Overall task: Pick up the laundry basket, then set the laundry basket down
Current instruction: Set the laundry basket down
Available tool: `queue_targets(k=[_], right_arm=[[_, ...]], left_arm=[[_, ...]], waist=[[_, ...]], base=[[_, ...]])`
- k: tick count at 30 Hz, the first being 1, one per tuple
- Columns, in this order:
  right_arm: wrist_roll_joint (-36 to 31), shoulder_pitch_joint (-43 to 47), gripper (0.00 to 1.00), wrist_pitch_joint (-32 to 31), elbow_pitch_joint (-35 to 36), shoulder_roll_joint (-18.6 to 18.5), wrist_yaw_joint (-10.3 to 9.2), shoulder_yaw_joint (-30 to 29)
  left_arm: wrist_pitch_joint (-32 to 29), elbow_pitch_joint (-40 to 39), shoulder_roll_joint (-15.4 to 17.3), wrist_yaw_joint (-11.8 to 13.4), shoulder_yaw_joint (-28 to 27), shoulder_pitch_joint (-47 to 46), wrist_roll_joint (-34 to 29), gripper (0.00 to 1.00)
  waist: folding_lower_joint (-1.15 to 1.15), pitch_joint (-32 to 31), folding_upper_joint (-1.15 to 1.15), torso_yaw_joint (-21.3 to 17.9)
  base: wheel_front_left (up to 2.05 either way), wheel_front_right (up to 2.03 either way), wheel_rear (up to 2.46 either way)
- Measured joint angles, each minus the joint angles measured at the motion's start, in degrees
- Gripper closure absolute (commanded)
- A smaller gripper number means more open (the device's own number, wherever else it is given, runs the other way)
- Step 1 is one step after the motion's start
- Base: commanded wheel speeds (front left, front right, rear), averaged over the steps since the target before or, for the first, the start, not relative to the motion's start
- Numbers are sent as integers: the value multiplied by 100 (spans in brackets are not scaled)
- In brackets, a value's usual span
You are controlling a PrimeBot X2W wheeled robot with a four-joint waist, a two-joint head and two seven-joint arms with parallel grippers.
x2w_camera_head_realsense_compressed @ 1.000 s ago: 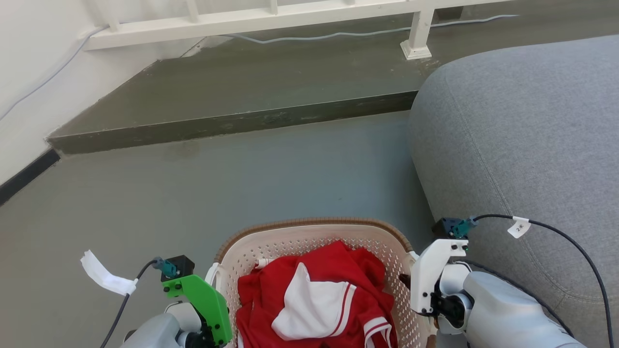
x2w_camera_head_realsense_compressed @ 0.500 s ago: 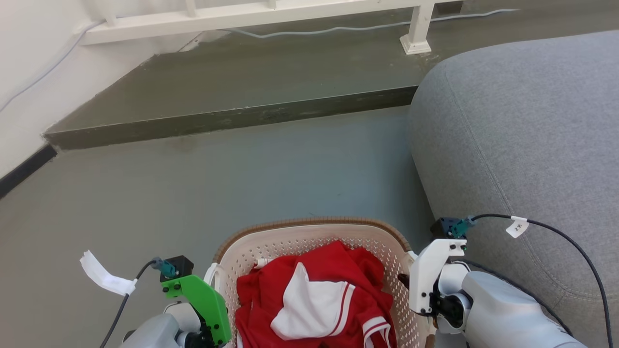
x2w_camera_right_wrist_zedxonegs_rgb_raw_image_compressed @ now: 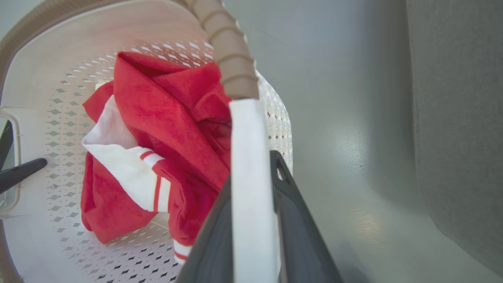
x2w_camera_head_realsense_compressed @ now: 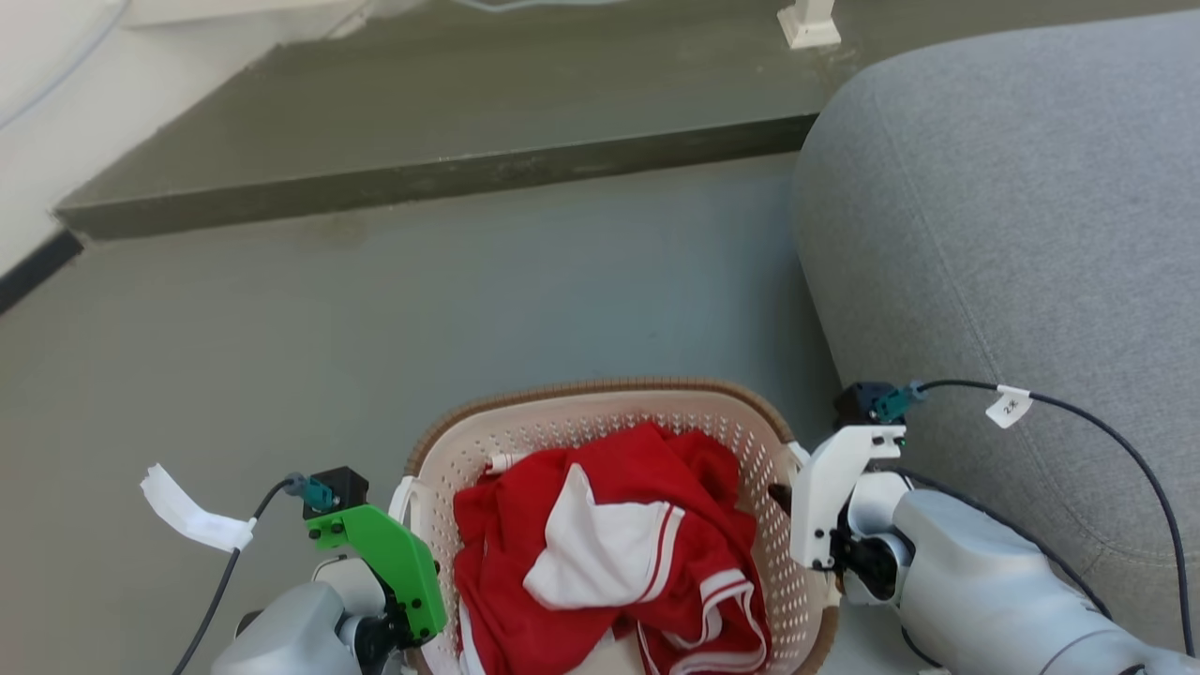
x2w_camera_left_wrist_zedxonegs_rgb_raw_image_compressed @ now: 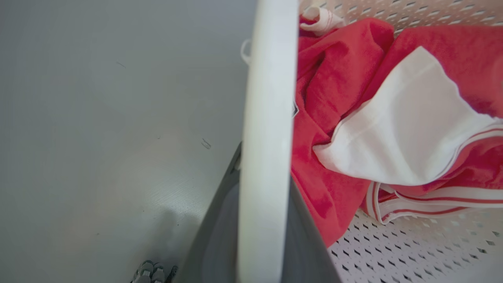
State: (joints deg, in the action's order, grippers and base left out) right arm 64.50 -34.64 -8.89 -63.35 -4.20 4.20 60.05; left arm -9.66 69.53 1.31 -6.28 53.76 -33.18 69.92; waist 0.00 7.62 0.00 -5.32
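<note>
The laundry basket [x2w_camera_head_realsense_compressed: 600, 392], cream perforated plastic with a brown woven rim, sits at the bottom centre of the head view with a red and white garment [x2w_camera_head_realsense_compressed: 609, 544] inside. My left gripper [x2w_camera_left_wrist_zedxonegs_rgb_raw_image_compressed: 265, 169] is shut on the basket's white left handle [x2w_camera_left_wrist_zedxonegs_rgb_raw_image_compressed: 267, 118], a dark finger on each side. My right gripper [x2w_camera_right_wrist_zedxonegs_rgb_raw_image_compressed: 251, 169] is shut on the white right handle [x2w_camera_right_wrist_zedxonegs_rgb_raw_image_compressed: 249, 188]. In the head view the green left wrist bracket [x2w_camera_head_realsense_compressed: 389, 562] and white right wrist bracket [x2w_camera_head_realsense_compressed: 830, 497] flank the basket. Whether the basket touches the floor I cannot tell.
A grey sofa [x2w_camera_head_realsense_compressed: 1012, 234] stands close on the right, almost against my right forearm. A raised dark step [x2w_camera_head_realsense_compressed: 422, 112] crosses the back, with a white post foot [x2w_camera_head_realsense_compressed: 808, 23] on it. A white wall [x2w_camera_head_realsense_compressed: 47, 131] is at the far left. Grey floor [x2w_camera_head_realsense_compressed: 422, 309] lies ahead.
The head view has tilted down, so the step and railing slid up and more of the basket shows. Both grippers keep the same hold on the handles.
</note>
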Motion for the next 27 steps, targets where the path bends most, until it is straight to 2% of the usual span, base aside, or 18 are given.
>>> queue_targets(k=[9,27], right_arm=[[-97,-360,100,272,-20,-9,41,13],[-208,-1113,100,1036,116,14,11,-5]], left_arm=[[171,-54,40,-11,-65,-280,1,100],[668,-379,377,-78,-193,-1017,-3,100]], waist=[[0,474,0,26],[1,1825,0,43]], base=[[0,0,0],[0,0,0]])
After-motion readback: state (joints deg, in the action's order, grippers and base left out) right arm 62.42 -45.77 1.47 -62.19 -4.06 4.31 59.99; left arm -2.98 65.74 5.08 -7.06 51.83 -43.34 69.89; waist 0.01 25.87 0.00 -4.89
